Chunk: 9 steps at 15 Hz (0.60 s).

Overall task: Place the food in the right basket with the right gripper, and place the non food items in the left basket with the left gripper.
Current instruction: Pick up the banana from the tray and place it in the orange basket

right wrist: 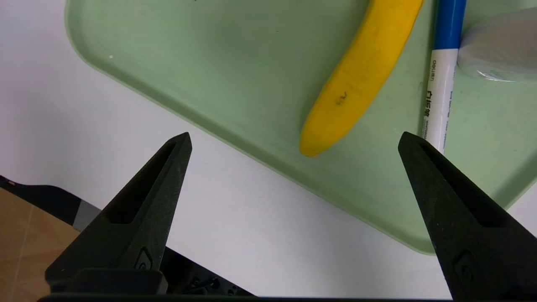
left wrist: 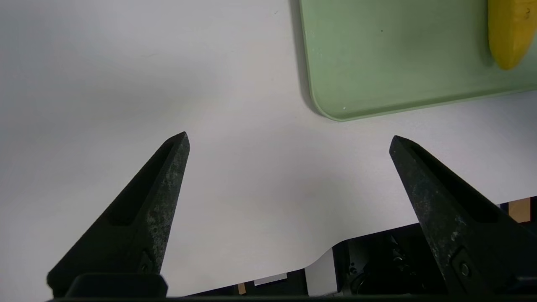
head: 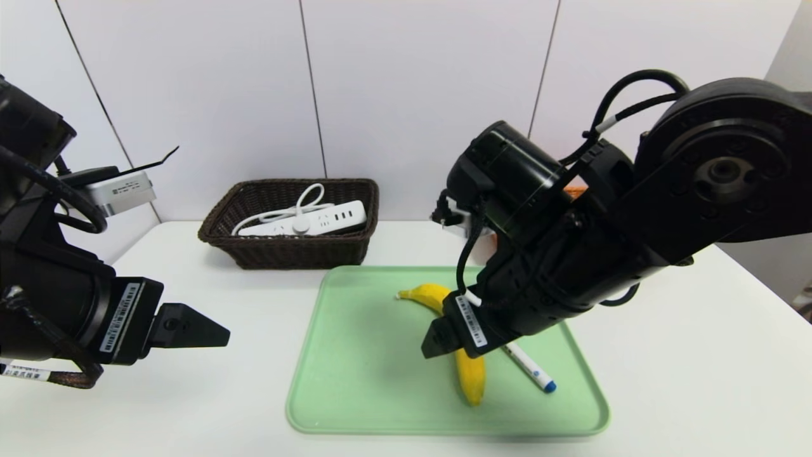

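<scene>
Slim, curved yellow banana [head: 471, 374], lying on the tray. White marker pen with blue cap [head: 530, 367], lying beside it. White power strip with coiled white cord [head: 311, 219], inside the dark brown rectangular woven wicker basket [head: 304, 251].

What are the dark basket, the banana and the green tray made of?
The dark basket looks woven, maybe wicker or plastic strands, by its criss-cross texture. The banana may be smooth plastic or real; a scribbled mark shows on it. The tray seems smooth, slightly shiny plastic, with a rounded, moulded rim.
</scene>
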{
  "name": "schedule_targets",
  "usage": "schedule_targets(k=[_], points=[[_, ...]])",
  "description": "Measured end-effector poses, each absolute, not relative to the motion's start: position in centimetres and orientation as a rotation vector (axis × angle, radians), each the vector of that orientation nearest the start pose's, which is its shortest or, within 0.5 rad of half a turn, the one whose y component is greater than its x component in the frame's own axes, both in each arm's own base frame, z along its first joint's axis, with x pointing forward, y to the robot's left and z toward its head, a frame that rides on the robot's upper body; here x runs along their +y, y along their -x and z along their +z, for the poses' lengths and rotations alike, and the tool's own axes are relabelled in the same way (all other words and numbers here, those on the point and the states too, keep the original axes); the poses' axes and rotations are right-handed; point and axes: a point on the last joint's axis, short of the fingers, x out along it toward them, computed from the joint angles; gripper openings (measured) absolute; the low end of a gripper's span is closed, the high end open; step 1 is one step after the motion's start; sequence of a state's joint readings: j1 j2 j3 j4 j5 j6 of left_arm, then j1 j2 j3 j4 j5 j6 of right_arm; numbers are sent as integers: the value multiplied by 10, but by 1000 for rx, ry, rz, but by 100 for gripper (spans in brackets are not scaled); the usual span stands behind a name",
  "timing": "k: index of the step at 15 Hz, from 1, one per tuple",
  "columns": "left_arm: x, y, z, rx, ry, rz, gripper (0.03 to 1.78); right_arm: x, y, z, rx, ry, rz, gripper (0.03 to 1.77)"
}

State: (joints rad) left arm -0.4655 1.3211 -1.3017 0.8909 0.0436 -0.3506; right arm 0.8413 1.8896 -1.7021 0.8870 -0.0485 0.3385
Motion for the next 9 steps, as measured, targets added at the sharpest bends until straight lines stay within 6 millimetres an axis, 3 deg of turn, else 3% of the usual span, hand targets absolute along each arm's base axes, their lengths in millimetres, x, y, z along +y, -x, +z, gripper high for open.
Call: schedule_targets(k=[9], points=[[-73, -148, 278, 953, 87, -228, 169, 265, -230, 199, 1132, 277, 420, 170]])
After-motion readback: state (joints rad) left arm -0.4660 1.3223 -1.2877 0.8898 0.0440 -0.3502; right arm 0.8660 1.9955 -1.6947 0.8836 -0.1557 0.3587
